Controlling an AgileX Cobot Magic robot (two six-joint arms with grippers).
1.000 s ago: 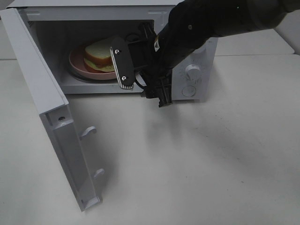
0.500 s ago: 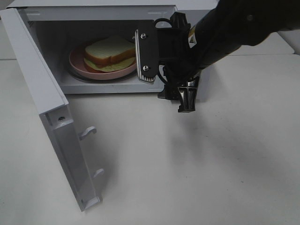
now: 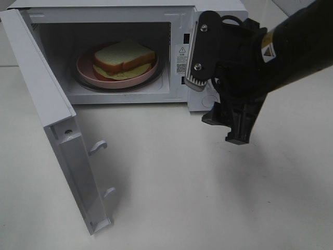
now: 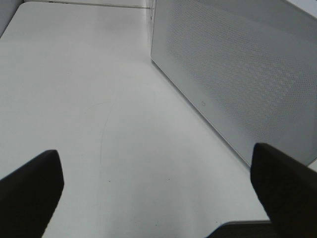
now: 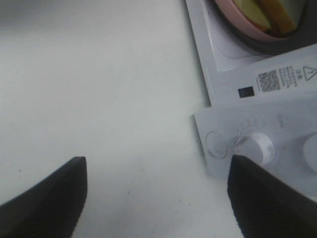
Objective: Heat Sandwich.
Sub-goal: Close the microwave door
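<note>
The sandwich (image 3: 124, 58), white bread with yellow filling showing at its edge, lies on a pink plate (image 3: 83, 67) inside the open microwave (image 3: 130, 10). In the right wrist view only a corner of the sandwich (image 5: 260, 9) and of the plate (image 5: 237, 22) shows. My right gripper (image 3: 216, 112) hangs outside the cavity, in front of the control panel, open and empty; its fingertips (image 5: 49, 198) frame bare table and a knob (image 5: 257, 148). My left gripper (image 4: 153, 158) shows only in the left wrist view, open and empty, low over the table beside the door's dotted outer face (image 4: 237, 74).
The microwave door (image 3: 47, 104) stands swung out toward the front left, its latch hooks (image 3: 98, 147) sticking out. The white table (image 3: 182, 198) spreads in front of the microwave. My right arm covers most of the control panel from the high camera.
My right gripper has drawn back out of the microwave cavity, moving right and toward the front. The sandwich and plate stay inside, now fully uncovered.
</note>
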